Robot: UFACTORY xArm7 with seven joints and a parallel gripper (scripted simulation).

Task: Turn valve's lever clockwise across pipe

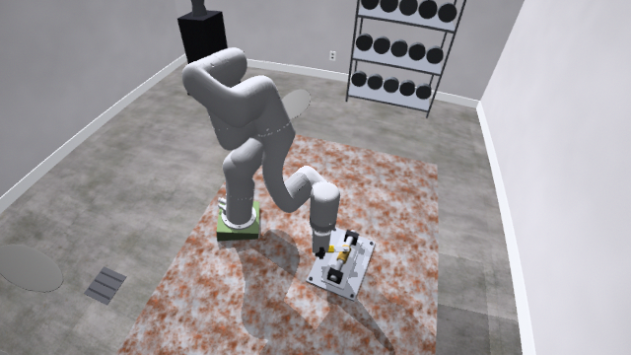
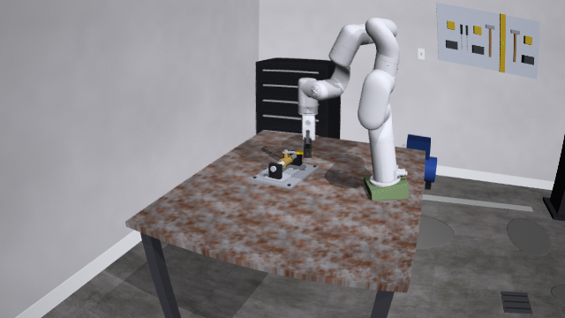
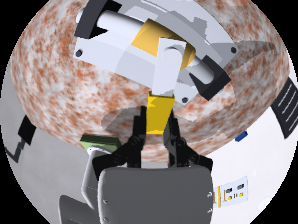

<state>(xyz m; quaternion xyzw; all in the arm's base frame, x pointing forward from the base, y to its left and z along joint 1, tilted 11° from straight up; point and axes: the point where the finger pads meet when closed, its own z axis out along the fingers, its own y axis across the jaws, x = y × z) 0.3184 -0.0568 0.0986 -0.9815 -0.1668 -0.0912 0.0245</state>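
Observation:
The valve (image 1: 341, 258) sits on a grey base plate (image 1: 340, 267) on the mottled table: a white pipe between black end blocks with a yellow body. It also shows in the exterior view (image 2: 286, 162) and the wrist view (image 3: 154, 38). Its yellow lever (image 3: 160, 111) reaches from the stem toward me and stands nearly across the pipe; in the top view the lever (image 1: 334, 248) points left from the stem. My gripper (image 3: 155, 113) is shut on the lever's outer end, coming down from above (image 1: 321, 251) (image 2: 307, 150).
The arm's green base block (image 1: 239, 228) stands on the table left of the valve. A black drawer cabinet (image 2: 297, 97) stands behind the table, and a shelf rack (image 1: 404, 49) stands by the far wall.

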